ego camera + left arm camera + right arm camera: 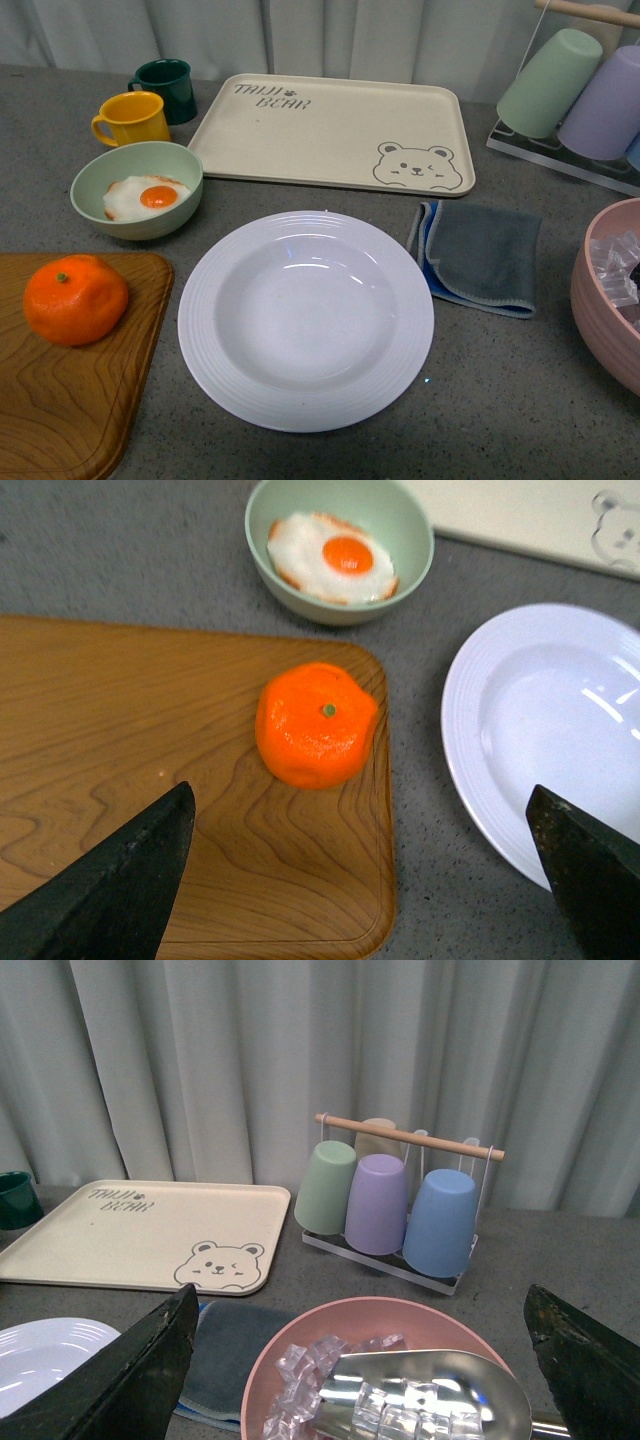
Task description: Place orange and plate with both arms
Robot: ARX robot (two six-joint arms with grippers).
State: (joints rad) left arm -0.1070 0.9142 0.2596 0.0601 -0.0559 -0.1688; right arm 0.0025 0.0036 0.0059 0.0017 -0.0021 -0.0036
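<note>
The orange (76,298) sits on a wooden cutting board (70,400) at the front left. The white plate (306,318) lies empty on the grey table at centre front. In the left wrist view the orange (316,724) lies ahead of my open left gripper (370,880), and the plate (550,730) is beside it. My right gripper (360,1370) is open above a pink bowl; the plate's edge (40,1355) shows at one side. Neither gripper shows in the front view.
A pale green bowl (137,188) with a fried egg stands behind the board. Yellow (132,118) and green (167,88) mugs, a beige bear tray (330,130), a grey cloth (480,255), a cup rack (580,95) and a pink bowl (610,300) of ice with a metal scoop (430,1395).
</note>
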